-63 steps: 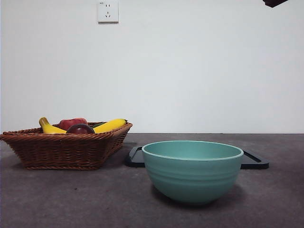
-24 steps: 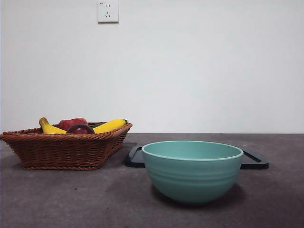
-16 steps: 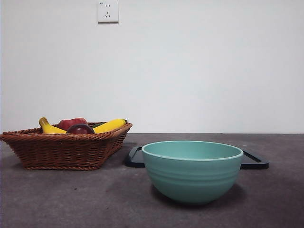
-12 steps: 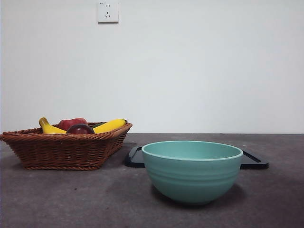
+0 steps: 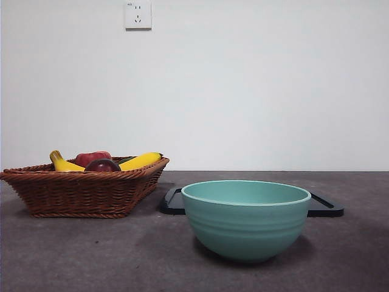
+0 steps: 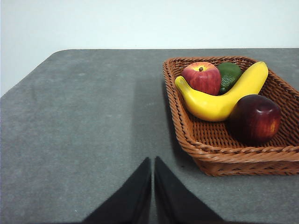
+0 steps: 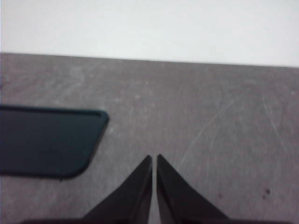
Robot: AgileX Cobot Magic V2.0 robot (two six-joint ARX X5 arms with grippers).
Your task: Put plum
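Front view: low, level across the table, bowl [image 5: 246, 219] close.
Left wrist: above, looking down at basket [image 6: 224, 149], shared with front.
Right wrist: above tray [image 7: 46, 140].

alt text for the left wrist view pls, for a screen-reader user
The shut left gripper hangs empty over bare grey table, beside a wicker basket. In the basket lie the dark maroon plum, a yellow banana, a red apple and a green fruit.

Glossy plum [image 6: 254, 118] in a woven wicker basket [image 6: 219, 151]; smooth teal bowl [image 5: 246, 219].
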